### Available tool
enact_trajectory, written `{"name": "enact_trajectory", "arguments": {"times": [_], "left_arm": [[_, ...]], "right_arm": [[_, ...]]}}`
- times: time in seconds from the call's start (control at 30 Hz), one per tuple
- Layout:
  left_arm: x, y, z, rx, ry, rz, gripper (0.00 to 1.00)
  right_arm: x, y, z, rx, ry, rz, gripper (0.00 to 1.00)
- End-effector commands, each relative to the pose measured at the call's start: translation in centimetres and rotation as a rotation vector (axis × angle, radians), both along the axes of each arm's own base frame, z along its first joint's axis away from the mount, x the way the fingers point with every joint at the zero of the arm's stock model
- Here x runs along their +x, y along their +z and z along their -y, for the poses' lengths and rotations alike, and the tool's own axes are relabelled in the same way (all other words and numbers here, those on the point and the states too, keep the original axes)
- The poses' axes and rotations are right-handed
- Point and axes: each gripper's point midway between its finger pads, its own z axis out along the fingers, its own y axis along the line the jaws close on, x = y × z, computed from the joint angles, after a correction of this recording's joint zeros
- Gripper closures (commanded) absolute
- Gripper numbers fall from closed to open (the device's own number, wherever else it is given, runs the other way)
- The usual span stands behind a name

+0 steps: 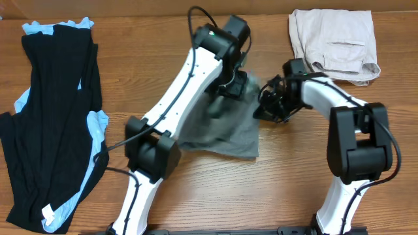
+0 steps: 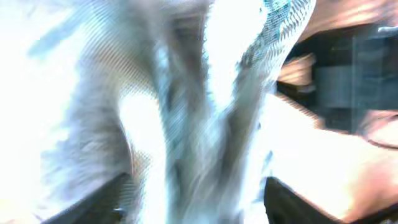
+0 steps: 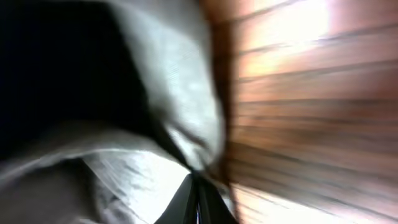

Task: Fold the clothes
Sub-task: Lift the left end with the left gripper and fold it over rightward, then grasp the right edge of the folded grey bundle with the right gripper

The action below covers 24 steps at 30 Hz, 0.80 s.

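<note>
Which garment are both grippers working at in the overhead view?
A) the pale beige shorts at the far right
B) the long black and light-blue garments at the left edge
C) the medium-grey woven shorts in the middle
C: the left gripper and the right gripper both meet at the crumpled medium-grey woven shorts in the middle.

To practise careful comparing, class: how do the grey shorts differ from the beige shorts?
Colour: the grey shorts are mid grey, the beige shorts pale. Place: the grey shorts lie mid-table, the beige shorts at its far right corner. State: the right gripper pinches the grey shorts; nothing touches the beige shorts. Both rest on the wooden table.
</note>
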Motion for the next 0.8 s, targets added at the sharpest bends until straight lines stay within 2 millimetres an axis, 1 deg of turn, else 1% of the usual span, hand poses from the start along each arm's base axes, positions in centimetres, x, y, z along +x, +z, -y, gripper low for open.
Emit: {"name": "enact_trajectory", "arguments": {"times": [0.0,0.03,0.1,0.17,0.23,0.3,0.4,0.43,0.5,0.57,0.63,0.7,0.73,0.77], "left_arm": [[0.4,-2.1,0.3,0.025,0.004,-0.025,0.08],[0.6,-2.6,0.2,0.029,0.008,-0.032,0.0],[1.0,-2.6,0.1,0.024,0.012,-0.022,0.0],[1.8,-1.9,-0.3,0.015,0.027,0.006,0.0],[2.8,-0.4,-1.2,0.002,0.052,0.041,0.0],[4.0,2.2,-2.8,-0.019,0.092,0.085,0.0],[5.8,6.7,-6.5,-0.055,0.178,0.159,0.0],[6.4,8.2,-8.2,-0.065,0.215,0.187,0.0],[7.4,10.4,-11.7,-0.079,0.289,0.235,0.0],[8.4,11.8,-14.8,-0.087,0.356,0.272,0.01],[9.2,12.5,-17.8,-0.104,0.422,0.293,0.0],[9.6,12.6,-20.1,-0.117,0.472,0.29,0.0],[9.8,12.4,-22.0,-0.121,0.513,0.279,0.0],[9.9,12.2,-22.9,-0.117,0.532,0.276,0.0]], "right_arm": [[4.1,7.1,3.5,0.026,-0.095,0.163,0.82],[4.9,10.3,5.3,0.024,-0.138,0.214,0.68],[5.1,13.1,7.1,0.018,-0.172,0.26,0.55],[4.9,15.0,8.1,0.01,-0.177,0.296,0.43],[4.3,15.4,8.4,0.004,-0.163,0.298,0.32],[3.2,15.0,7.9,0.0,-0.116,0.275,0.22],[1.8,13.6,6.5,0.0,-0.06,0.232,0.09],[1.3,13.0,5.9,-0.003,-0.045,0.217,0.05],[0.6,12.1,4.9,-0.013,-0.017,0.199,0.01],[-0.2,11.0,3.7,-0.017,0.018,0.181,0.0],[-0.9,10.0,2.4,-0.014,0.053,0.173,0.0],[-1.5,9.1,1.2,-0.02,0.08,0.166,0.0],[-2.1,7.9,0.5,-0.065,0.099,0.155,0.0],[-2.3,7.3,0.2,-0.093,0.099,0.15,0.0]]}}
